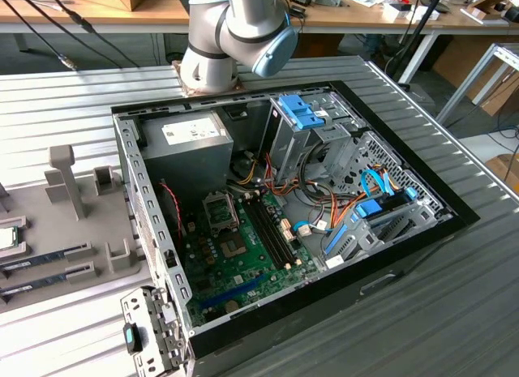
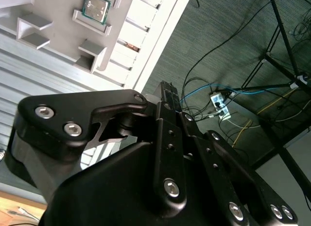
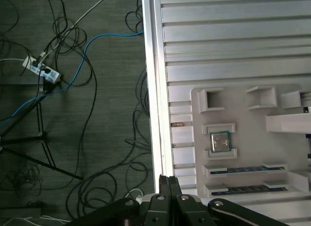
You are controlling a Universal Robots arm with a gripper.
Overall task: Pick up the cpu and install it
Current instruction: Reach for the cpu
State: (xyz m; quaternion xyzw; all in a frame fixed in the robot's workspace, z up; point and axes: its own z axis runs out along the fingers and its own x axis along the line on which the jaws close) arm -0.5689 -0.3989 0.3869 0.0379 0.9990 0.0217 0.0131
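Observation:
The cpu (image 3: 219,141) is a small square chip with a silvery top. It lies flat in a recess of the grey holder tray (image 3: 243,97), and I also see the cpu (image 2: 95,6) in the second wrist view. In the exterior view the cpu (image 1: 6,237) sits at the far left edge, well away from the open computer case (image 1: 130,150). Inside the case lies the green motherboard (image 1: 243,259) with its socket (image 1: 220,212). My black gripper (image 3: 168,180) hangs above the table's edge, apart from the chip and touching nothing. The gripper (image 2: 167,90) holds nothing that I can see.
Two memory sticks (image 3: 245,170) lie in the tray's slots beside the chip. A grey power-supply box (image 1: 190,140) and blue drive cages (image 1: 302,111) stand inside the case. Cables and a power strip (image 3: 41,70) lie on the floor past the table edge (image 3: 155,90).

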